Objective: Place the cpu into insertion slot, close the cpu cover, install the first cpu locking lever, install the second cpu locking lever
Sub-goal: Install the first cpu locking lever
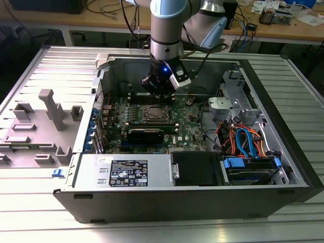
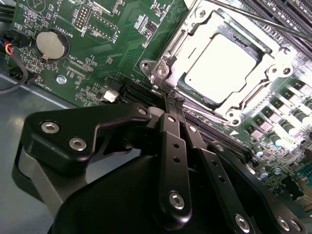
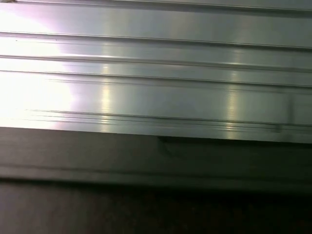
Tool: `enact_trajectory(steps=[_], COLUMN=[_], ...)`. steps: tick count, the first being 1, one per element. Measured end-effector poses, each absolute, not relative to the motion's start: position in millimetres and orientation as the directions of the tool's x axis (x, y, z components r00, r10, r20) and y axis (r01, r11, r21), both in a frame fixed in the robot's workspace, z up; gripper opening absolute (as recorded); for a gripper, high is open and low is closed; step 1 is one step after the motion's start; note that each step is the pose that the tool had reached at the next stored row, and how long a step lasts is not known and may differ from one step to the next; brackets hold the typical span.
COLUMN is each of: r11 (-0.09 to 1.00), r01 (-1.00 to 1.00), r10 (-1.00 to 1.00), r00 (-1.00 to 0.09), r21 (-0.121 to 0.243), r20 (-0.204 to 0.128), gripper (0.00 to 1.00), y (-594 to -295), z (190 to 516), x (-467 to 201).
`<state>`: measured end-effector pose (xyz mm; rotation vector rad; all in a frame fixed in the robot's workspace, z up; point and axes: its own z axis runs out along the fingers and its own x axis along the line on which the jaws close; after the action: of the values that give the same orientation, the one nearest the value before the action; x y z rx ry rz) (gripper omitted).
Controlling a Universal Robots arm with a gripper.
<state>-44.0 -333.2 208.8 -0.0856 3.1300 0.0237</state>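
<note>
Claw (image 2: 171, 101) upright, pinched together — just beside cpu cover (image 2: 165, 58)

Even, diffuse room light filled the exterior view, with soft shadows inside the open computer case (image 1: 202, 126) and a small blue lamp glowing on the arm (image 1: 166, 68). In the second wrist view the cpu (image 2: 222, 63) was blown out to white glare toward 1 o'clock, while the gripper (image 2: 173, 105) stood dark and slightly soft. The first wrist view was blurred, its ribbed metal surface (image 3: 156, 73) glaring toward 9 o'clock, darkening toward 6 o'clock.
</note>
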Motion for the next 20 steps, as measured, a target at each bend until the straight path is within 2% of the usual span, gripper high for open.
enact_trajectory(steps=[20], r11=[0.998], r01=[-0.055], r10=[-0.055], r00=[-0.998], r21=[0.014], r20=[-0.011], gripper=[0.11], y=[-338.9], z=[205.4], x=[-43.5])
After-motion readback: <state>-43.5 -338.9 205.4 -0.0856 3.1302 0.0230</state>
